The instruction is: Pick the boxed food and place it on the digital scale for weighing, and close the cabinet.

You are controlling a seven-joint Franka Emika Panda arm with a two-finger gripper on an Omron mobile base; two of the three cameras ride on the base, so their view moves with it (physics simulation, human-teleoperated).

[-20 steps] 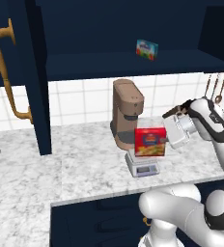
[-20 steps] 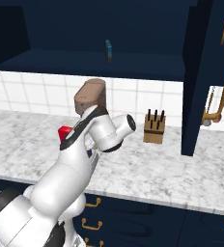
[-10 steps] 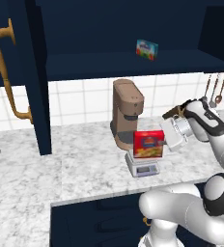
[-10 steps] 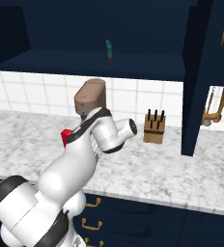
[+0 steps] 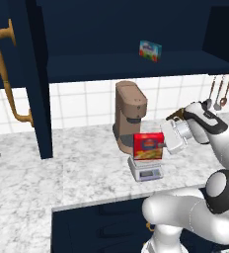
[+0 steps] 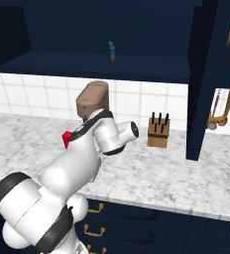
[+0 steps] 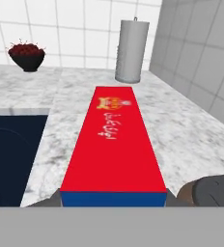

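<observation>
Red boxed food (image 5: 148, 146) now upright on digital scale (image 5: 145, 170); my hand (image 5: 171, 136) still against side of carton; weighing step still under way, cabinet (image 5: 35, 79) door open

A grey-veined white marble tabletop (image 5: 77, 173) runs below a wall of white square tiles (image 5: 87, 101). Dark navy drawer fronts (image 6: 151, 228) with small brass handles sit under its edge. In the hand view, well beyond the pincer, a grey cylinder (image 7: 132, 44) stands on the marble near a dark bowl of red fruit (image 7: 27, 55), where pale grey tiles (image 7: 201, 53) meet the white ones at a corner.
</observation>
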